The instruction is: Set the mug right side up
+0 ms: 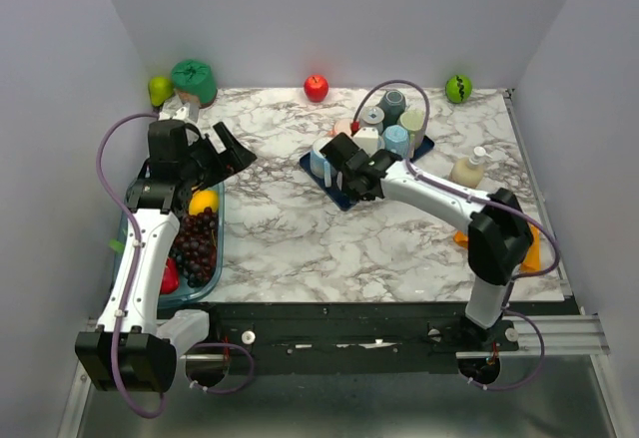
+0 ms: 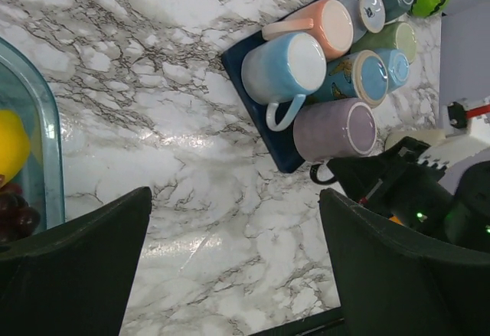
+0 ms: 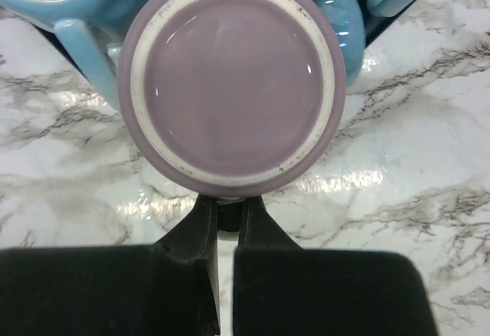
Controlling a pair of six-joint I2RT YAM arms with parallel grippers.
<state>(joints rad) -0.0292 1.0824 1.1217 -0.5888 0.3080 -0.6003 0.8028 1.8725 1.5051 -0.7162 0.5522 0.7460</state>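
We found the purple mug upside down at the near edge of the blue tray, near the middle of the bench. The right pincer was clamped on its handle. The left pincer hung wide open near the fruit dish.

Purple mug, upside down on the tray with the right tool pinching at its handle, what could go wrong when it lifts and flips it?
1. The right tool holds the purple mug only by a thin pinch at its handle, so the mug may swing or slip as it turns.
2. The light blue mug and the teal mug crowd it closely on the tray; lifting could knock or drag them.
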